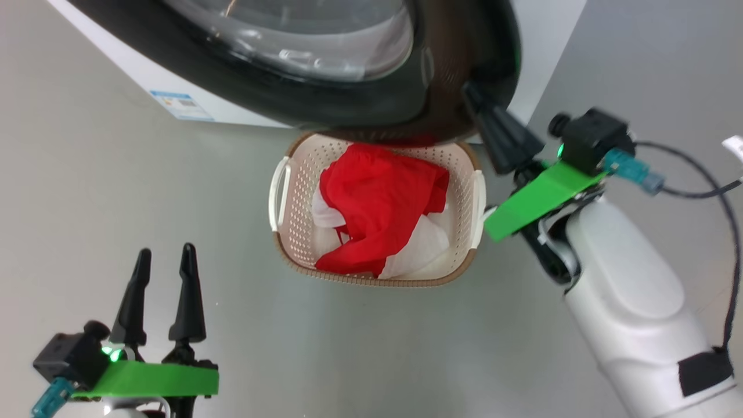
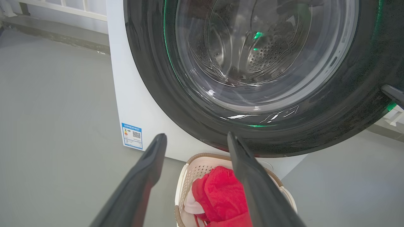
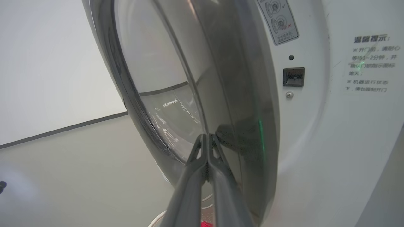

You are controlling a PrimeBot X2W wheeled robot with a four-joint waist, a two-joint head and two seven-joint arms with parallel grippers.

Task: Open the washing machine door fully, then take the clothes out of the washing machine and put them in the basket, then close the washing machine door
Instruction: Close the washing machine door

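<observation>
The washing machine [image 1: 127, 55] stands at the top of the head view. Its door [image 1: 348, 98], black-rimmed with a bulging glass window, hangs over the far end of the basket [image 1: 302, 168]. The door [image 3: 246, 94] is slightly ajar, and the latch slot [image 3: 293, 77] on the white front is uncovered. My right gripper [image 1: 473, 93] is shut, its tips [image 3: 206, 136] pressed against the door's rim. The red and white clothes [image 1: 377, 203] lie heaped in the basket. My left gripper [image 1: 164, 251] is open and empty at the lower left, pointing at the door [image 2: 195, 94] and the basket [image 2: 195, 170].
Bare grey floor surrounds the basket on the near, left and right sides. A blue label [image 2: 132, 135] sits low on the machine's white front. A black cable [image 1: 725, 232] trails from my right wrist. A white railing [image 2: 63, 6] runs along the far left.
</observation>
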